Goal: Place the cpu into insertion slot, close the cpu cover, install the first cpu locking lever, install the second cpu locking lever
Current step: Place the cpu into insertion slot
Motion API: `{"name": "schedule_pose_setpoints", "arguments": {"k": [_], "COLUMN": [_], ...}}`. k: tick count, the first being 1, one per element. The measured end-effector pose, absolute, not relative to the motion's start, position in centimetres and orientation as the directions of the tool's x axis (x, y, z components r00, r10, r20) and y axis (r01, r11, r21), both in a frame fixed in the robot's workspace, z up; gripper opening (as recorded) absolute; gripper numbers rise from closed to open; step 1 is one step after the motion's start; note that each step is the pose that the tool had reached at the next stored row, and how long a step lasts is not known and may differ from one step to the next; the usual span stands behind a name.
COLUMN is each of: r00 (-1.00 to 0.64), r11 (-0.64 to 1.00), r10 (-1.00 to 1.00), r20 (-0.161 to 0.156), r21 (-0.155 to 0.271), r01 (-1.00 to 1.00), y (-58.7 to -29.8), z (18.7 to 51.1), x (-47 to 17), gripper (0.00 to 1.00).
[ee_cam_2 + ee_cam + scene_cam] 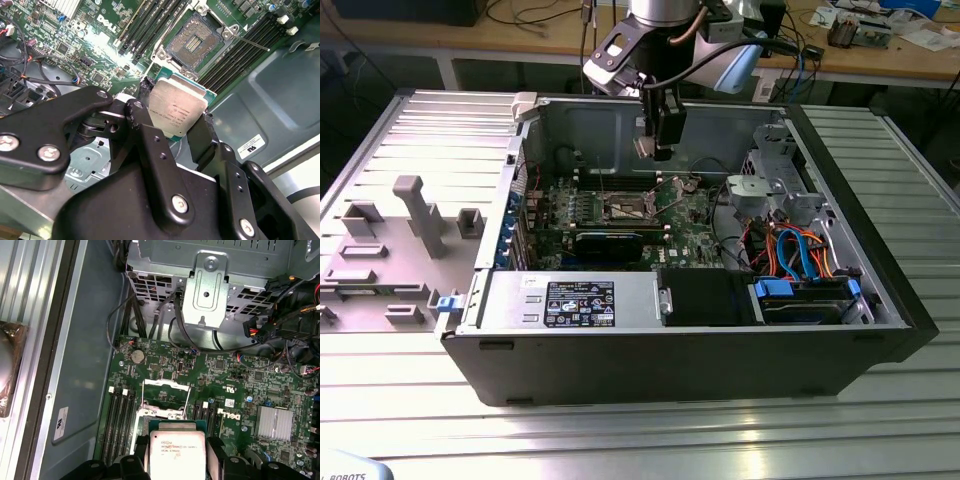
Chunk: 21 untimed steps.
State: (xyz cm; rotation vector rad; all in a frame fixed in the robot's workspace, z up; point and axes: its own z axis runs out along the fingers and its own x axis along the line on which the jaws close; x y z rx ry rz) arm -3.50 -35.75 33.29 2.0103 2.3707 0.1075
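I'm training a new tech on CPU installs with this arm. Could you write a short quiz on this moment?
1. True or false: the cpu already sits in the insertion slot.
2. Fill in the blank: in the first wrist view, the cpu cover stands ____ (open or closed).
3. Choose one: what is the gripper shut on? A. the cpu cover. B. the cpu. C. nothing.

Key
1. False. The cpu is held clear of the slot, whose contacts lie bare.
2. Open.
3. B.
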Motion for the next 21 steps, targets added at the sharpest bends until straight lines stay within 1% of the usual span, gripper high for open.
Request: {"name": "schedule_pose_setpoints", "arguments": {"k": [3,7,21], "r00": [-0.162,-0.119,-0.117], "r11": [0.160,0.117,0.116], "r10": [0.987,0.993,0.993], "r20": [0.021,0.021,0.021], "r21": [0.073,0.073,0.073], "r01": [0.984,0.990,0.991], "y": [-35.75,-35.75,-35.75], "z": [33.28,33.21,33.03], "x": [-3.50,-3.51,-3.51], "gripper": [0.54,0.54,0.54]}}
